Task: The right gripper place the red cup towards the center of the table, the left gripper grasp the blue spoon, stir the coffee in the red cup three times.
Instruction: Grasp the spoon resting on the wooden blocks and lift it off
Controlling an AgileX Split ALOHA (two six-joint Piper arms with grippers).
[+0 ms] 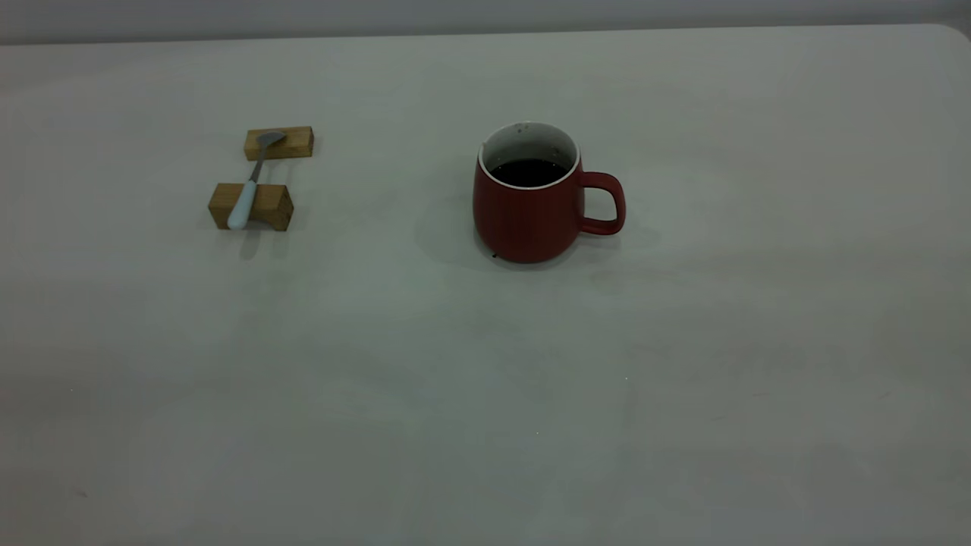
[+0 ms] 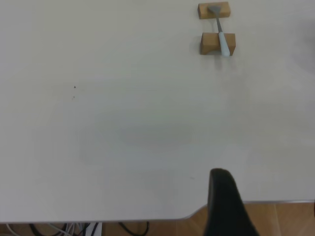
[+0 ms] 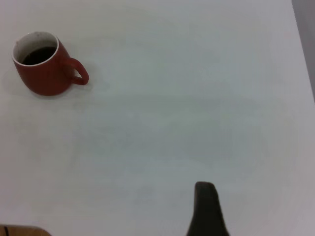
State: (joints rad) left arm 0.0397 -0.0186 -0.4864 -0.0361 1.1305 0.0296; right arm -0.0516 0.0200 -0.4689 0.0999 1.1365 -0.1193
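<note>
The red cup (image 1: 531, 205) stands upright near the middle of the table (image 1: 485, 379), its handle pointing to the right in the exterior view, and dark coffee (image 1: 529, 172) fills part of its white inside. The blue spoon (image 1: 246, 193) lies across two tan wooden blocks at the left, bowl on the far block. Neither arm shows in the exterior view. My left gripper (image 2: 222, 196) hangs near the table's edge, far from the blue spoon (image 2: 222, 38). My right gripper (image 3: 204, 206) is over bare table, well away from the red cup (image 3: 47, 71).
The spoon rests on the far wooden block (image 1: 279, 142) and the near wooden block (image 1: 252, 206). The table's edge (image 2: 147, 220) runs close by the left gripper, with wooden floor and cables beyond it. Bare tabletop lies between the cup and the blocks.
</note>
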